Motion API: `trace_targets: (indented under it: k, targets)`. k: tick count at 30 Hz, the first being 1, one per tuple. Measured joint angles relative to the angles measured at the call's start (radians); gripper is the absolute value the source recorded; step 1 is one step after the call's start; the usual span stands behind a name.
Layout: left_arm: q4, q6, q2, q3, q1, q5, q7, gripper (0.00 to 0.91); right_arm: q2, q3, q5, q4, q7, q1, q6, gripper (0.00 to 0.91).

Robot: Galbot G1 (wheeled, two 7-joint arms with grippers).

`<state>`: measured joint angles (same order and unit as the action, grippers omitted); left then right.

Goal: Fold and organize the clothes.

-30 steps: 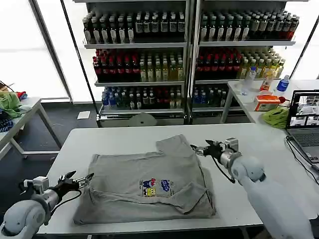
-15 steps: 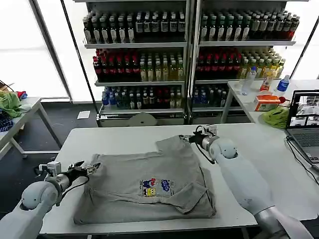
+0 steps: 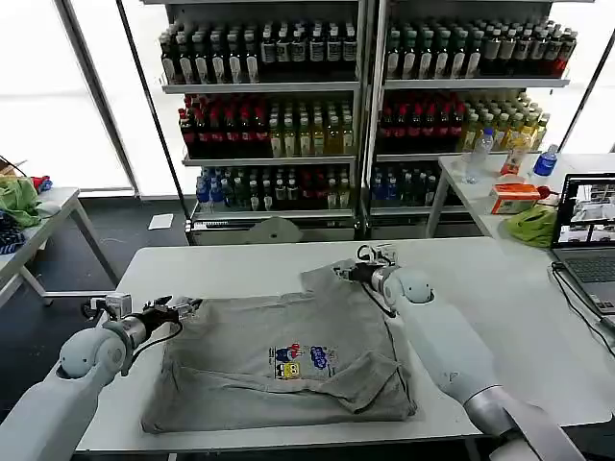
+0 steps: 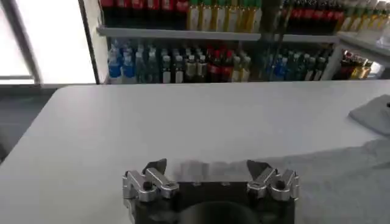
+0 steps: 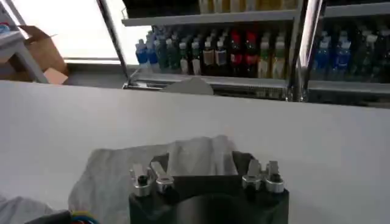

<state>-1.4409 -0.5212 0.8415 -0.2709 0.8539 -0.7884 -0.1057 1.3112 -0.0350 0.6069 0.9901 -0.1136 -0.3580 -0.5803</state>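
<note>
Bare table [image 3: 221,264] around shirt [image 3: 288,355]; laptop [image 3: 586,235] crowds right edge.

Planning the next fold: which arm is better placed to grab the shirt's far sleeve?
Right, probably. The right gripper, jaws closed, sits at the far sleeve of the grey shirt. The left gripper, open, is at the shirt's near-left edge, better suited to that corner.

The head camera looked down across the white table [image 3: 240,264]; both wrist cameras skimmed that table, facing the far shelves [image 4: 201,27].
</note>
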Motion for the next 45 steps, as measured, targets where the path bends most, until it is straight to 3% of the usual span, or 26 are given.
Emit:
trace_targets:
  k: [11,12,13,14,15,17,20,22,45]
  targets:
    - [0.028,-0.004,0.001,0.022,-0.023,-0.017,-0.003,0.907,0.007,-0.010,0.003,0.002,0.008,-0.004,0.000,0.000]
    - [0.028,-0.006,0.000,0.022,-0.022,-0.019,-0.002,0.816,0.007,-0.011,0.004,0.002,0.008,-0.004,0.000,0.000]
    - [0.028,-0.008,-0.002,0.021,-0.020,-0.022,-0.002,0.595,0.007,-0.011,0.004,0.003,0.008,-0.004,0.000,0.000]
    - [0.028,-0.010,-0.003,0.021,-0.018,-0.025,-0.002,0.484,0.007,-0.011,0.005,0.004,0.008,-0.003,0.000,0.000]
    - [0.030,-0.011,-0.005,0.021,-0.017,-0.027,-0.003,0.242,0.007,-0.011,0.006,0.005,0.009,-0.003,-0.001,0.000]
    - [0.035,-0.013,-0.005,0.020,-0.017,-0.034,-0.002,0.141,0.007,-0.011,0.008,0.006,0.009,-0.002,-0.001,0.000]
    - [0.041,-0.016,-0.002,0.020,-0.018,-0.039,-0.001,0.111,0.006,-0.014,0.009,0.007,0.010,-0.002,-0.001,0.000]
    - [0.045,-0.016,0.001,0.020,-0.020,-0.044,-0.001,0.040,0.006,-0.015,0.009,0.009,0.010,-0.002,-0.001,0.000]
    - [0.036,-0.020,-0.002,0.011,-0.007,-0.079,-0.024,0.010,-0.010,-0.010,0.038,0.064,0.025,-0.021,0.000,0.000]
